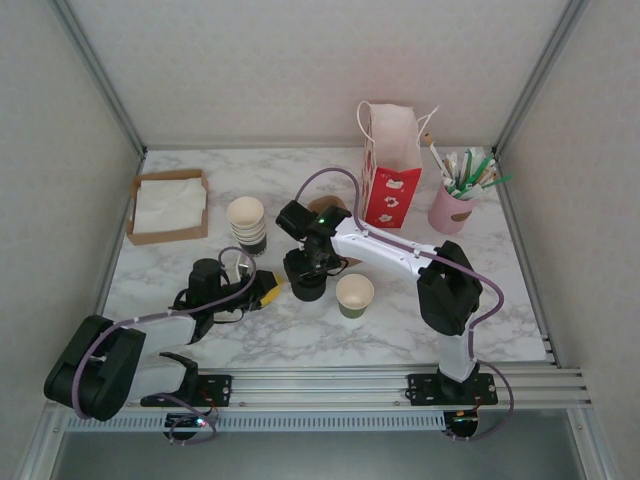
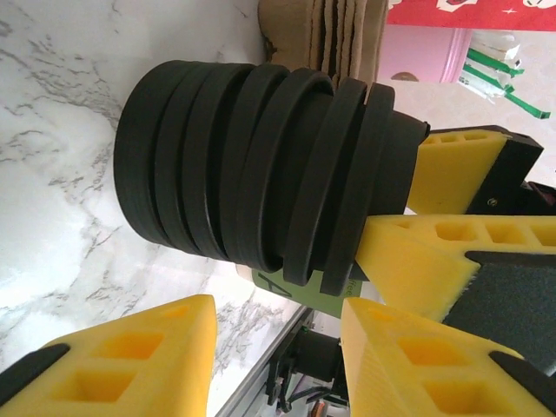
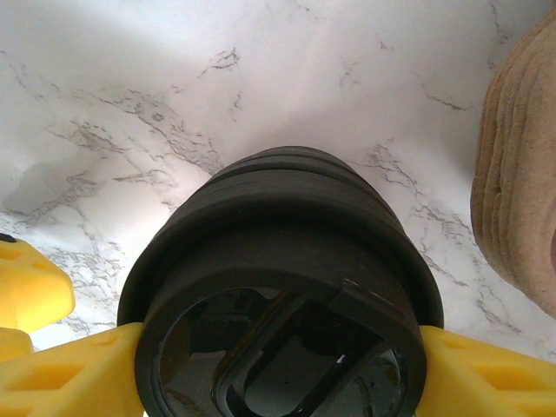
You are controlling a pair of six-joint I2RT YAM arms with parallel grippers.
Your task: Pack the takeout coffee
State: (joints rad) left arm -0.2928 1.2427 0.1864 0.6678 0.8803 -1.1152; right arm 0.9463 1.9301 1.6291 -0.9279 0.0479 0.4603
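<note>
The takeout coffee cup (image 1: 354,295), a single paper cup with a dark green band, stands without a lid right of the black lid stack (image 1: 307,285). In the left wrist view its green side (image 2: 287,282) peeks from behind the lid stack (image 2: 252,165). My right gripper (image 1: 308,268) comes down over the stack. Its yellow fingers (image 2: 452,165) press the top lid's rim from both sides, which also shows in the right wrist view (image 3: 278,356). Just left of the stack, my left gripper (image 1: 270,290) is open with nothing between its pads (image 2: 130,365).
A stack of lidless cups (image 1: 246,222) stands behind the left gripper. A red and white paper bag (image 1: 392,165) stands upright at the back, a pink holder of utensils (image 1: 455,205) to its right. Brown sleeves (image 3: 521,174) lie near the lids. A cardboard tray of napkins (image 1: 168,205) sits back left.
</note>
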